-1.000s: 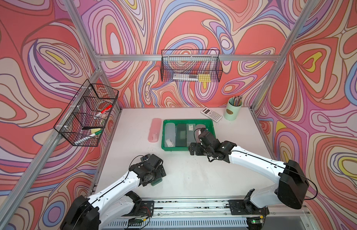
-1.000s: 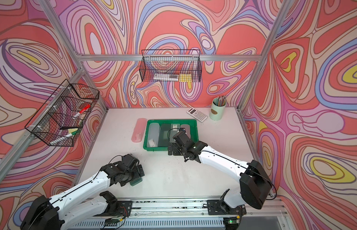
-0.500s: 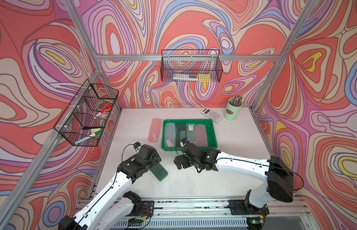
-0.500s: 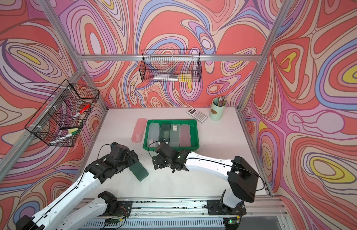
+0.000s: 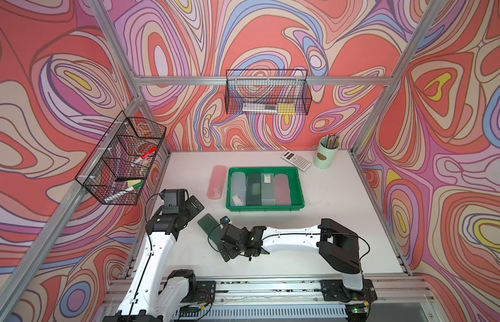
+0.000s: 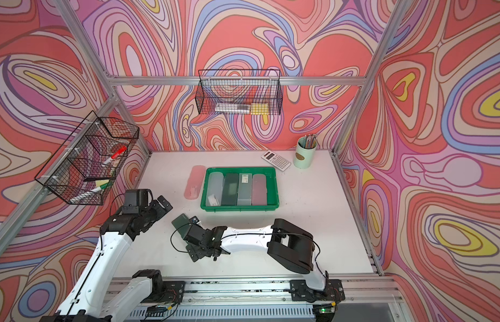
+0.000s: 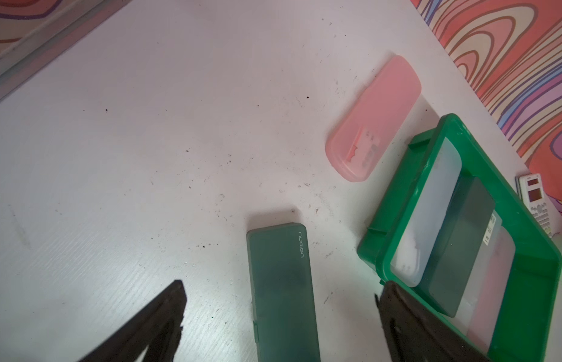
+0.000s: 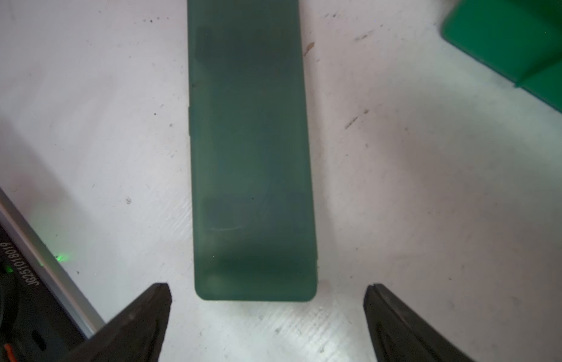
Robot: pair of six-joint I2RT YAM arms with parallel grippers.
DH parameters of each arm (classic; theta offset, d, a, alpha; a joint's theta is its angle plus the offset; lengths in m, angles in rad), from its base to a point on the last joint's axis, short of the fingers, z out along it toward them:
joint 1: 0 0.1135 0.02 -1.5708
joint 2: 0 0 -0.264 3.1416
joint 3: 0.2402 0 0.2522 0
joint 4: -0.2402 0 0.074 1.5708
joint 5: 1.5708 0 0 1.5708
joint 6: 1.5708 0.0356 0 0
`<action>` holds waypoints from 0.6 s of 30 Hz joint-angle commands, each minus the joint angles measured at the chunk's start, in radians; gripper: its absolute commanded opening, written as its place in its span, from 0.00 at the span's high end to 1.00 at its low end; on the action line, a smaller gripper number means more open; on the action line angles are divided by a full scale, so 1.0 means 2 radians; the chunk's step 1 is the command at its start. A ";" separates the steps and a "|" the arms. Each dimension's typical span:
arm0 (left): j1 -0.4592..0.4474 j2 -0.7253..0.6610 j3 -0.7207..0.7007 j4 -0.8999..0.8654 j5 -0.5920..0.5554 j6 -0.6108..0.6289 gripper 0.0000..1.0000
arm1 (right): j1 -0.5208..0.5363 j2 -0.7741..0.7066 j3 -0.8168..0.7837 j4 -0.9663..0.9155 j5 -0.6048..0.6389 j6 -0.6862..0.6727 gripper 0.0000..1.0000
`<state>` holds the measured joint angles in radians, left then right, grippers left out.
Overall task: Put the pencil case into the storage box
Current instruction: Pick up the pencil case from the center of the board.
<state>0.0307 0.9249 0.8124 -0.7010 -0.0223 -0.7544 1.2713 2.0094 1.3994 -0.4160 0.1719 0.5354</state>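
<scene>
A dark green pencil case point(image 5: 208, 226) lies flat on the white table, in front of the storage box point(image 5: 298, 181), a green tray holding several cases side by side. My right gripper point(image 5: 225, 246) hovers at the case's near end, open. In the right wrist view the pencil case point(image 8: 248, 150) ends just between the spread fingertips point(image 8: 162, 297), untouched. My left gripper point(image 5: 195, 205) is open too, to the left of the case and apart from it. In the left wrist view the pencil case point(image 7: 281, 282) lies beyond the spread jaws. A pink pencil case point(image 5: 216, 181) lies left of the box.
A calculator point(image 5: 295, 160) and a pencil cup point(image 5: 327, 153) stand at the back right. Black wire baskets hang on the left wall point(image 5: 123, 161) and the back wall point(image 5: 267, 96). The aluminium rail point(image 5: 271, 287) runs along the table's front edge.
My left gripper set the dark green case down, let go and drew back to the left. My right gripper swung from the storage box forward and left to the case's near end.
</scene>
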 commanded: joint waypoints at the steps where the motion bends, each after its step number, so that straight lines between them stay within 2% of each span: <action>1: 0.005 -0.001 0.008 0.012 0.024 0.012 0.01 | 0.011 0.024 0.032 -0.019 0.022 -0.003 0.02; 6: 0.005 -0.001 0.006 0.018 0.033 0.009 0.01 | 0.015 0.061 0.062 -0.040 0.034 0.008 0.02; 13: 0.005 -0.004 0.013 0.017 0.041 0.010 0.01 | 0.015 0.085 0.068 -0.039 0.044 0.016 0.02; 18: 0.005 -0.012 0.020 0.002 0.034 0.018 0.01 | 0.016 0.093 0.059 -0.043 0.063 0.046 0.04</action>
<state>0.0338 0.9211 0.8268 -0.6827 0.0494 -0.7414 1.3006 2.1582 1.5272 -0.4782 0.2661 0.5751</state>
